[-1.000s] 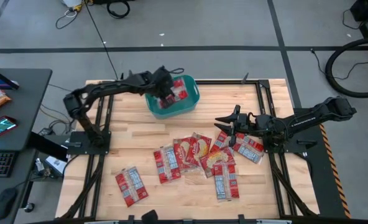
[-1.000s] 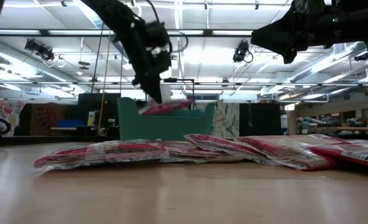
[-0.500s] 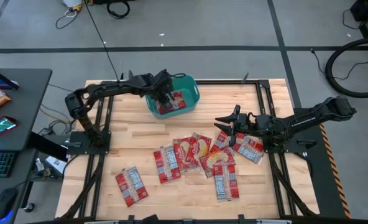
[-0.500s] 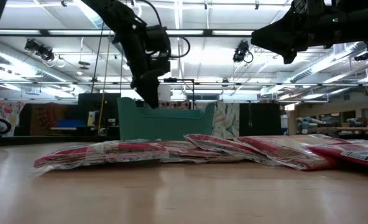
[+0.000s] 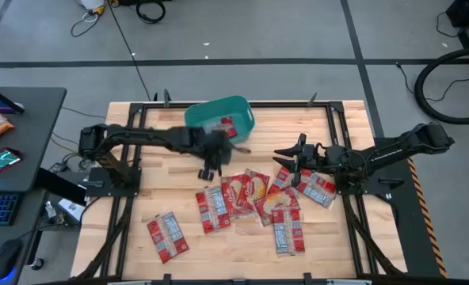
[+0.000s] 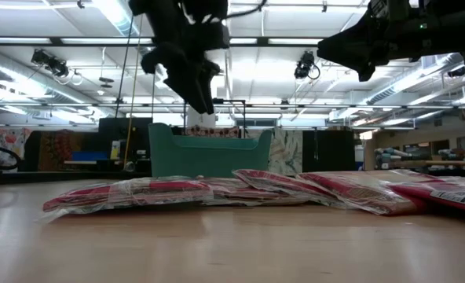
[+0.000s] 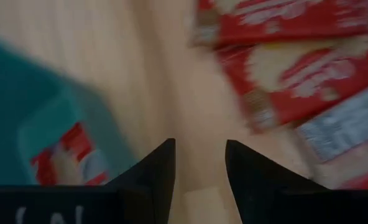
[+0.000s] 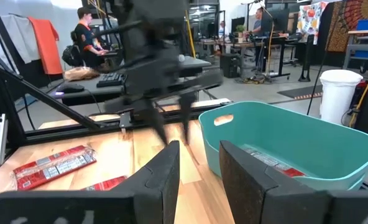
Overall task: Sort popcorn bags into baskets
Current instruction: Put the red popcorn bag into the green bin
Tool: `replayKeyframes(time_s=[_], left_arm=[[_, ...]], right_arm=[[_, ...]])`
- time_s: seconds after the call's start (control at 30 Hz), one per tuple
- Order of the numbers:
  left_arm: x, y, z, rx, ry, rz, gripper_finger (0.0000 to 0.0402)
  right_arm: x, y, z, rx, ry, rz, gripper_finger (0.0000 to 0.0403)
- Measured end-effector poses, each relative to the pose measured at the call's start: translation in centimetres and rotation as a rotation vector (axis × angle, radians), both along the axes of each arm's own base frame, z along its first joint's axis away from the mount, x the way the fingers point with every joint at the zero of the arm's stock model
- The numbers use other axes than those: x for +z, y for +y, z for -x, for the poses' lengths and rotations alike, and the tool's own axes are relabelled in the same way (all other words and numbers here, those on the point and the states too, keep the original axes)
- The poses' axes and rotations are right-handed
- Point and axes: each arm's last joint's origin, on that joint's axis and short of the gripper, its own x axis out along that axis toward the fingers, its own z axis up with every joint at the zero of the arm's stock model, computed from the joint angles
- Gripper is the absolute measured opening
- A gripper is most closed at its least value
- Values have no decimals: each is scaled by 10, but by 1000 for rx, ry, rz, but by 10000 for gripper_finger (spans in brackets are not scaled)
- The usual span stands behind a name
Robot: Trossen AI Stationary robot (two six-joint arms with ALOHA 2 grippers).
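Note:
The teal basket (image 5: 207,113) stands at the table's far middle with one red popcorn bag (image 5: 225,127) lying inside; it also shows in the left wrist view (image 7: 66,155). Several more popcorn bags (image 5: 250,198) lie flat in a loose pile on the wood at the middle. One bag (image 5: 165,236) lies apart at the near left. My left gripper (image 5: 211,162) hangs open between the basket and the pile, fingers pointing down, nothing between them (image 7: 199,149). My right gripper (image 5: 282,158) hovers open above the pile's right side (image 8: 199,165).
A black metal frame (image 5: 341,142) runs round the tabletop. A desk with a keyboard and phone (image 5: 5,162) stands left of the table. People and workbenches (image 8: 87,37) show in the room beyond. Bare wood (image 5: 179,178) lies left of the pile.
My left gripper has let go of a red popcorn bag over the basket, and the bag now lies inside. The gripper has then swung out of the basket toward the table's near edge, and is still moving above the wood beside the pile. The right arm has kept still.

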Motion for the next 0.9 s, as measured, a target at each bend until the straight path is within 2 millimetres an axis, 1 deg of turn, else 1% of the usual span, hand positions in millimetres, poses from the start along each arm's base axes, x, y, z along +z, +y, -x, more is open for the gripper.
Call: replayKeyframes(time_s=[0.23, 0.4, 0.53, 0.67, 0.8, 0.9], left_arm=[[-6, -46, -3, -124, 33, -17, 144], [-22, -83, -5, -204, 82, -22, 152], [-35, -110, -3, -279, 134, -41, 157], [-42, -129, 5, -339, 195, -54, 157], [-49, -145, 13, -387, 263, -68, 157], [-61, -155, 19, -421, 308, -81, 158]], right_arm=[[0, 0, 0, -2, 1, 2, 119], [0, 0, 0, -2, 0, -3, 119], [0, 0, 0, -2, 1, 0, 119], [0, 0, 0, -2, 2, 0, 119], [-1, 0, 0, -2, 4, -3, 119], [-2, 0, -2, -3, 3, -3, 119]])
